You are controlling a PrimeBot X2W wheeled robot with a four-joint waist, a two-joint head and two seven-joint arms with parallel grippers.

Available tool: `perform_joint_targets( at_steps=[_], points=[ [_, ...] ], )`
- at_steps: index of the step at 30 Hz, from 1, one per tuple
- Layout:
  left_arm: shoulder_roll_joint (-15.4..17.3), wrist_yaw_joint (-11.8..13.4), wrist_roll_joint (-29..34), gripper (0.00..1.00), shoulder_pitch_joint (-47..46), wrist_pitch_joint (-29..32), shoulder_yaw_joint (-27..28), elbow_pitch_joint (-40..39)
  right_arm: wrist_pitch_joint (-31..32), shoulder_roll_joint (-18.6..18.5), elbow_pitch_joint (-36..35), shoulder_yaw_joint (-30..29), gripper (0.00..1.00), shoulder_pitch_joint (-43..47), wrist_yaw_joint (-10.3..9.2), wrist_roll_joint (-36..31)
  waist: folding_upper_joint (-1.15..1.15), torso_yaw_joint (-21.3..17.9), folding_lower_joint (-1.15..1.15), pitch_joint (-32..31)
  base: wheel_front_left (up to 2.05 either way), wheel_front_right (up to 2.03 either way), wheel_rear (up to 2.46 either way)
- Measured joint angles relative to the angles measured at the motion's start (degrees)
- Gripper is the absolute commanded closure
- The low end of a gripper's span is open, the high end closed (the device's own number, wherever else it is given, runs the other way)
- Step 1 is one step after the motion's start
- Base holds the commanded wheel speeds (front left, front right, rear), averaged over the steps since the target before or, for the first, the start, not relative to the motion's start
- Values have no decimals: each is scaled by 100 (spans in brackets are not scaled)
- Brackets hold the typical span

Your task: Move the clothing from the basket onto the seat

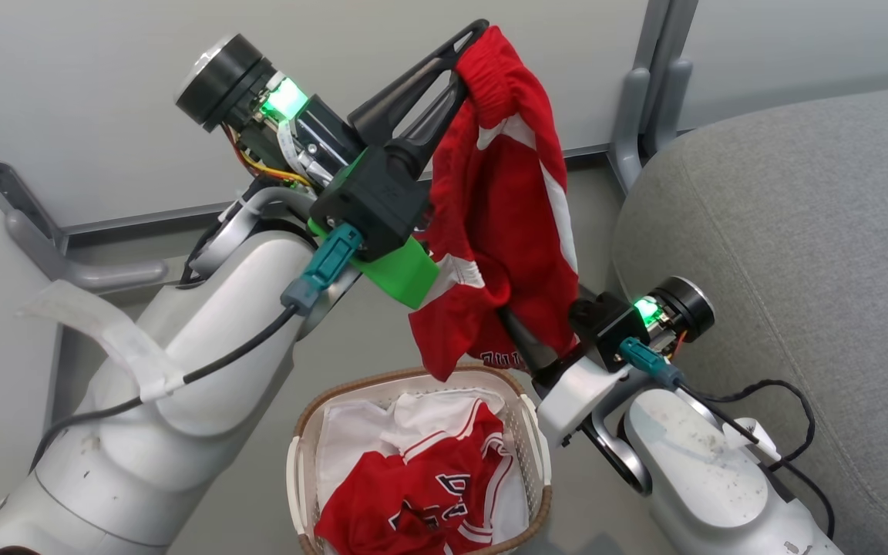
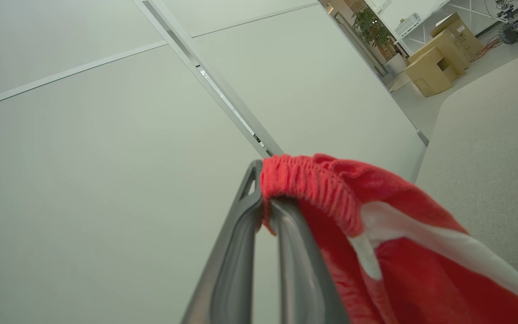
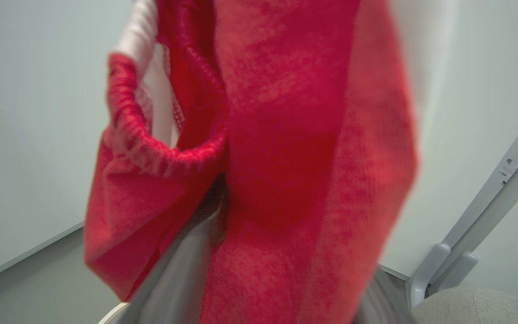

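Red shorts [image 1: 506,231]: hung in the air above the basket, bunched, with white stripes down the side and part of dark lettering showing at the lower hem
Waistband [image 2: 304,184]: the ribbed elastic edge sat at the top of the hanging cloth, pinched between the tips of the left gripper
Left gripper [image 1: 469,50]: raised high, its two dark fingers closed together on the waistband; the left wrist view showed the fingers [image 2: 236,252] meeting at the tips with the red cloth folded over one of them
Right gripper [image 1: 519,335]: lower and to the right of the left one, its fingers reaching into the bottom of the shorts; the cloth covered the tips, so whether they were apart or closed could not be told
Red jersey [image 1: 421,501]: lay crumpled inside the basket, with white trim and black-white letters facing up
White liner [image 1: 351,439]: spread under and beside the jersey, inside the basket
Basket [image 1: 382,381]: stood on the floor between the two arms, directly below the shorts, brown woven rim uppermost
Seat [image 1: 798,231]: the grey cushion lay to the right of the basket and shorts, near the right arm, with no clothing on the visible part
Background: pale partition panels [image 1: 105,100] behind the arms; cardboard boxes [image 2: 434,67] and a potted plant [image 2: 371,22] far off in the left wrist view
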Motion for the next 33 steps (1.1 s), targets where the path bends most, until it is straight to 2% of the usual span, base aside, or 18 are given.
perform_joint_targets(
  at_steps=[1,8,9,11,13,24,33],
  points=[
    [4,0,-13,100,19,7,-2,-8,0,0,38,36,100,-19,0,45,0,11,0,-9,0,0,0],
    [157,154,-325,100,477,65,167,27,0,-1,115,176,100,-58,0,232,0,-14,0,-74,0,0,0],
    [189,171,-387,93,577,65,204,38,0,-2,113,183,100,-57,0,240,0,-25,0,-84,0,0,0],
    [250,215,-494,66,769,63,261,68,0,-2,104,191,100,-51,0,260,0,-44,0,-97,0,0,0],
    [286,283,-639,0,990,51,321,98,0,0,91,183,100,-48,0,283,0,-65,0,-105,0,0,0],
    [447,425,-1132,0,2270,-148,424,313,0,0,75,-267,100,4,0,268,0,-93,0,-126,0,0,0],
    [162,623,-1473,0,3216,-223,526,308,0,-2,-53,-992,100,320,0,56,0,-89,0,-139,0,0,0]
  ],
)
